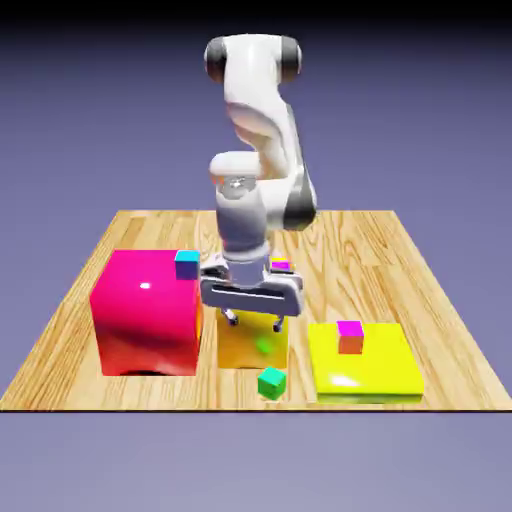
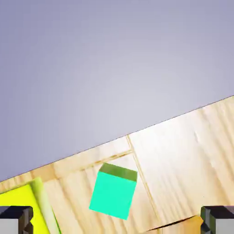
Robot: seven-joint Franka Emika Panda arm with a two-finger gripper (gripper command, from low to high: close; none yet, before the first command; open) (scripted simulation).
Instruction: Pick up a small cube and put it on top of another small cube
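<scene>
Green cube [image 1: 271, 384] on the wood table [image 1: 70, 365], beside the orange block [image 1: 240, 348], at its near side.
We have the gripper [image 1: 256, 323] released, its fingers wide apart with nothing between them, close to the orange block. We see the blue cube [image 1: 187, 266] on the pink block [image 1: 147, 325], which stands toward the exterior view's left of the orange block.

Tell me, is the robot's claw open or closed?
Open: in the hand view, the gripper's two fingertips stand wide apart, with nothing held between them.
</scene>
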